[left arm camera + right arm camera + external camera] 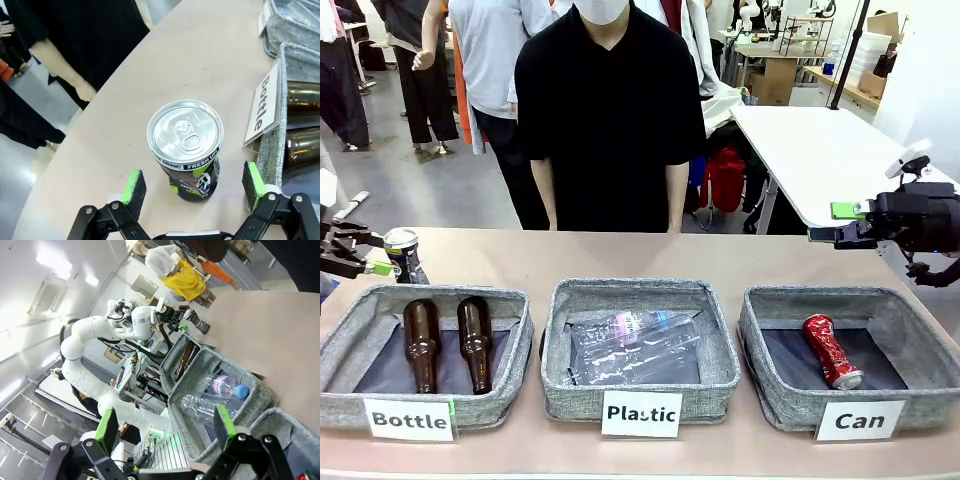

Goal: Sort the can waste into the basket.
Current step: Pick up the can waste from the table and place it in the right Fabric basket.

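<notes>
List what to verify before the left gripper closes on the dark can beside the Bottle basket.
1. Left gripper open: ok.
2. Dark metal drink can with yellow-green marks upright between green pads: ok.
3. Pad nearest grey woven "Bottle" basket clear of its wall: cannot tell.
4. Grey woven "Can" basket has room beside red metal can: ok.
5. Right gripper open, raised clear of the "Can" basket: ok.

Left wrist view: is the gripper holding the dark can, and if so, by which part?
Nothing is held. The open left gripper straddles the dark can, a gap on each side. The right gripper is open and empty.
</notes>
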Controlling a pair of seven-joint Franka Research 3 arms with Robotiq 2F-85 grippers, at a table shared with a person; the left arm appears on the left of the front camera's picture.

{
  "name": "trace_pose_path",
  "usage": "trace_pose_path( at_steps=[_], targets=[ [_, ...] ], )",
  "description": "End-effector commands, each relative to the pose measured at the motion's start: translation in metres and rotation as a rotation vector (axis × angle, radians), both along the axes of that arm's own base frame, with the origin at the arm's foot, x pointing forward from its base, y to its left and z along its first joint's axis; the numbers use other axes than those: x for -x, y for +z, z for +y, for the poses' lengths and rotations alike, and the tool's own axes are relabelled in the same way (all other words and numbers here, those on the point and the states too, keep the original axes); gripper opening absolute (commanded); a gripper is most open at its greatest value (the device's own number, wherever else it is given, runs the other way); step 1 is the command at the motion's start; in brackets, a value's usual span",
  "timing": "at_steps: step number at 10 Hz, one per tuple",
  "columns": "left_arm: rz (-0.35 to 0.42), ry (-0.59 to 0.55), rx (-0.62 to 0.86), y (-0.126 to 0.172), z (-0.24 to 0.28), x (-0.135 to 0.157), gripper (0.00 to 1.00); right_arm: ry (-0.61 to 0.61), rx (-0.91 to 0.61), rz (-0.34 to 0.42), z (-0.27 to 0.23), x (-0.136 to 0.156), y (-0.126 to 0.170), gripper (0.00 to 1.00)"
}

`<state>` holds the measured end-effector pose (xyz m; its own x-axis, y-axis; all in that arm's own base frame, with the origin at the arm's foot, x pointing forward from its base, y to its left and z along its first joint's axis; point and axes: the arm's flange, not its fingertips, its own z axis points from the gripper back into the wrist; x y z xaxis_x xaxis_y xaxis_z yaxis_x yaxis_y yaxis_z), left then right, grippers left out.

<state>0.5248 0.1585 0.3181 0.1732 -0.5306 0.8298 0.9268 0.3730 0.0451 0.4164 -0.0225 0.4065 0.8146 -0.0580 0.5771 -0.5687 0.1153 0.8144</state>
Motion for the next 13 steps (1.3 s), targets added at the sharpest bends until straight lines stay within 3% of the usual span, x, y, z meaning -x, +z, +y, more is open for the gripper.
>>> trace_pose_path(
  at_steps=[1,11,12,13],
  targets=[
    [0.003,0.010,0.031,-0.003,-0.001,-0.009,1.00,0.011,-0.003,-0.020,-0.001,0.001,0.002,1.00],
    [-0.027,-0.029,0.130,-0.016,-0.018,-0.022,1.00,0.011,-0.003,-0.020,-0.001,0.001,0.002,1.00],
    [-0.034,-0.041,0.130,-0.015,-0.017,-0.021,0.40,0.011,-0.003,-0.020,-0.001,0.001,0.002,1.00],
    [-0.027,-0.049,0.135,-0.016,-0.018,-0.022,0.40,0.011,-0.003,-0.020,-0.001,0.001,0.002,1.00]
  ],
)
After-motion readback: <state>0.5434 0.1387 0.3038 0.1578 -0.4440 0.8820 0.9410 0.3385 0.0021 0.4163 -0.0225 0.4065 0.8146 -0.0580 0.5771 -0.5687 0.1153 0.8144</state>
